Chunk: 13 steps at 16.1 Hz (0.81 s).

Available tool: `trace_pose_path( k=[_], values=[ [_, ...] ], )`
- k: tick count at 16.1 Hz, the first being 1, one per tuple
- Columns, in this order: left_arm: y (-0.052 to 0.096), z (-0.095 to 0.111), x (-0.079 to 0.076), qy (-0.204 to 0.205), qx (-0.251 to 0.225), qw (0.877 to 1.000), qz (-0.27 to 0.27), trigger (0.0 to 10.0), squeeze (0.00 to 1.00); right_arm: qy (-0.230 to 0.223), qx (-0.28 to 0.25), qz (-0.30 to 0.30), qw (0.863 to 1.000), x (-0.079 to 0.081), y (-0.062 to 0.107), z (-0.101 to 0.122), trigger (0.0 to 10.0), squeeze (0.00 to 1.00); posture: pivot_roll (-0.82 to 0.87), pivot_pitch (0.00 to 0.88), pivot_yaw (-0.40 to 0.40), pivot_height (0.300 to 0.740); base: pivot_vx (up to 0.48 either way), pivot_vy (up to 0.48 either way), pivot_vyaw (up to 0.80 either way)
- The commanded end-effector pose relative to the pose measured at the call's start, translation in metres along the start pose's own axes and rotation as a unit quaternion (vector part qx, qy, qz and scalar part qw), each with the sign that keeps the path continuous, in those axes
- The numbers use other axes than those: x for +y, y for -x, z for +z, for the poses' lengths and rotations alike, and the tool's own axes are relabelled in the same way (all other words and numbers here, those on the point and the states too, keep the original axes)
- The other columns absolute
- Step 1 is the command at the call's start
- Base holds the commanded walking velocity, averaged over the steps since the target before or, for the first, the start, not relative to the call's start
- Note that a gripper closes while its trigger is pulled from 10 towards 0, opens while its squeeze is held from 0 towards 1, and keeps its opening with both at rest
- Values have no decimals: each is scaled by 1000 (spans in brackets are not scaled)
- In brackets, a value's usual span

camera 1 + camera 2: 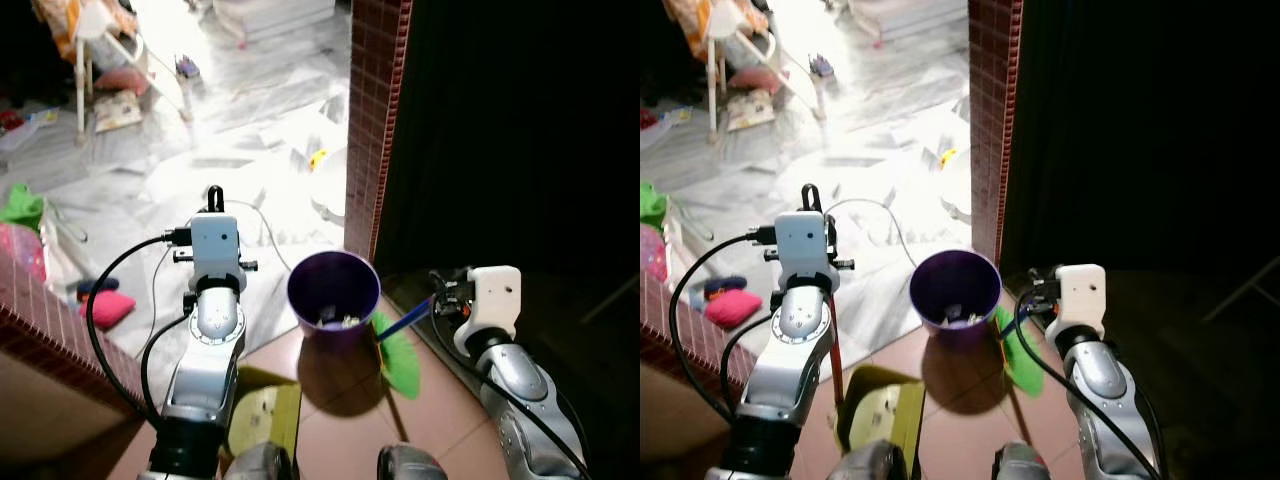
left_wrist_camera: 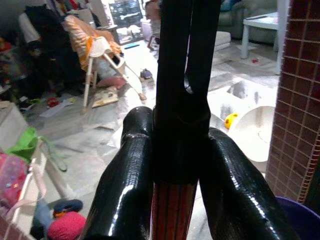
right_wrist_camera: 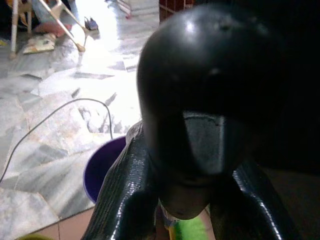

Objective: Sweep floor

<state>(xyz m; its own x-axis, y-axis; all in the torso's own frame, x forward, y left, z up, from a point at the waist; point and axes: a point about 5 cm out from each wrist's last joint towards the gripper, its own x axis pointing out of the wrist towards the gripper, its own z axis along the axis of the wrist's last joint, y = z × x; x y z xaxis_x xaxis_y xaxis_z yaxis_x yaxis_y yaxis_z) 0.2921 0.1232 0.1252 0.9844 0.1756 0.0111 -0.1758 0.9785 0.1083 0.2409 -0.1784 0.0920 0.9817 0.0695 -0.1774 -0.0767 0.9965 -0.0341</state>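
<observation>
left gripper (image 2: 172, 165): closed on the dustpan handle (image 2: 180, 60), fingers (image 2: 125, 175) tight on both sides of the black upper part, red shaft just below the grip
dustpan (image 1: 262, 412): yellow-green, on the tile floor at the foot of the left arm, red shaft (image 1: 836, 345) runs up to the grip
right gripper (image 3: 182, 205): clamped on the rounded black end of the broom handle (image 3: 200, 100), fingers (image 3: 125, 200) either side of it
broom (image 1: 398, 355): green bristle head on the tiles just right of the bin, touching or nearly touching its base; blue shaft (image 1: 408, 320) slants up to the right gripper
bin (image 1: 334, 296): purple, upright, between the arms at the foot of the pillar, small bits of litter inside
pillar (image 1: 372, 120): red-brown small tiles, just behind the bin, dark area to its right
floor (image 1: 330, 400): reddish tiles under the robot, pale marble beyond, strong glare
cable (image 1: 875, 215): thin, loops over the marble beyond the bin, to its left
clutter: white chair (image 1: 95, 40) far left, pink cushion (image 1: 108, 308) near the low brick wall (image 1: 35, 320), small yellow object (image 1: 318, 158) near the pillar
</observation>
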Motion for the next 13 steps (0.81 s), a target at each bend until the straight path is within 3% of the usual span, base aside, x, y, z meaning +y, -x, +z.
trace_pose_path(
  k=[1,3,9,13],
  values=[
    [-1,6,2,5,-8,1000,5,10000,0,9,9,0,1000,1,8,0,10000,0,-106,0,98,740,-315,0,0],
    [0,6,3,3,-6,1000,8,10000,0,20,3,23,1000,2,24,-3,10000,0,-108,0,93,740,-313,0,0],
    [-3,8,1,1,-5,1000,9,10000,0,0,23,13,1000,-1,20,-9,10000,0,-110,0,104,740,-314,0,0],
    [-13,43,-3,14,-41,999,31,10000,0,2,36,38,999,2,12,-9,10000,0,-57,47,112,740,0,0,0]
  ],
)
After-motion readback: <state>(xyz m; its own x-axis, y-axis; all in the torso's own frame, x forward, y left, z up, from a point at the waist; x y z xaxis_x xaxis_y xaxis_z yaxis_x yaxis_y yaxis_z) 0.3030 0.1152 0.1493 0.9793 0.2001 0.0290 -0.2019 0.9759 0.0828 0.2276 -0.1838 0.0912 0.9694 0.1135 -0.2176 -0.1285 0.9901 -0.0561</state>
